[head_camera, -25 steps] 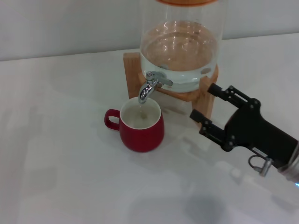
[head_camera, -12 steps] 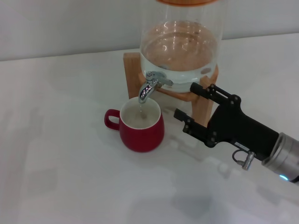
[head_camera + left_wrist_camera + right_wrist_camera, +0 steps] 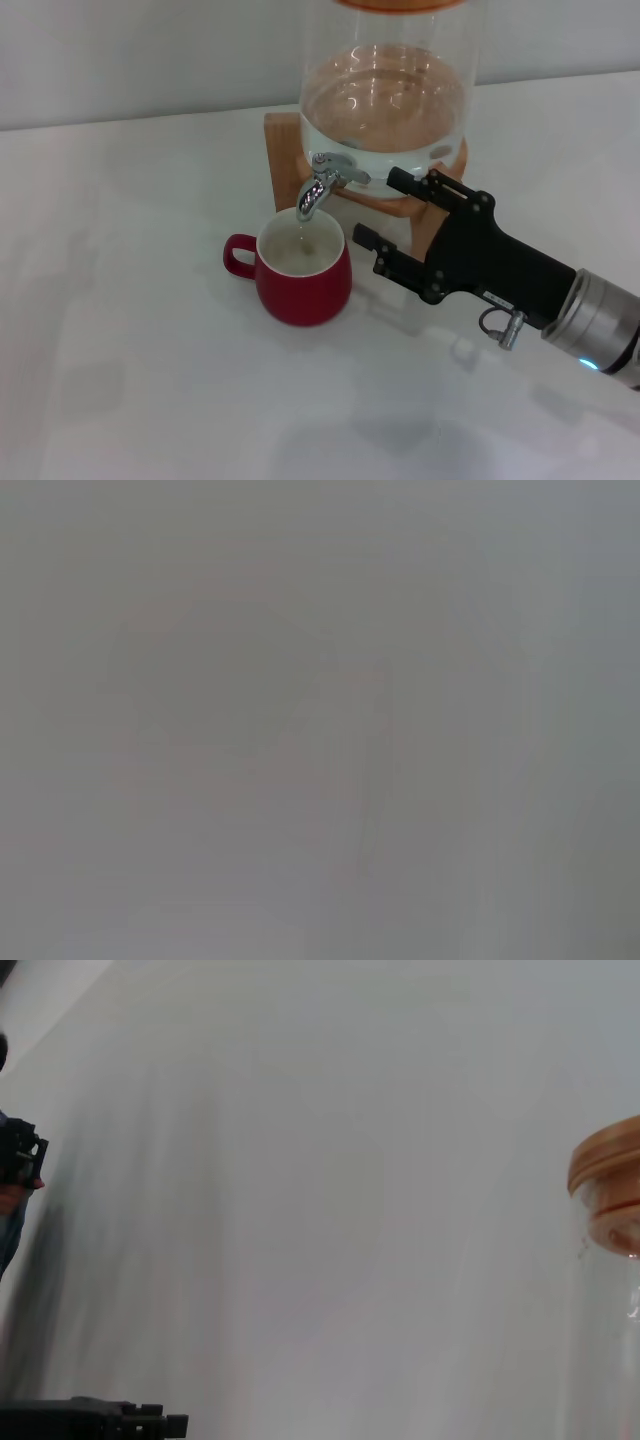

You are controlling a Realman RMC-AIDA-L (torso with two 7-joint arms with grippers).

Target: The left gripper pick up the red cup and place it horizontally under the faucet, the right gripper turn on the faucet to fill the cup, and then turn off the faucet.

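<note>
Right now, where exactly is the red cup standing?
In the head view, the red cup stands upright on the white table, directly under the faucet, with the open right gripper just to its right.

Glossy ceramic-looking red cup (image 3: 303,271), chrome faucet (image 3: 322,185).
</note>
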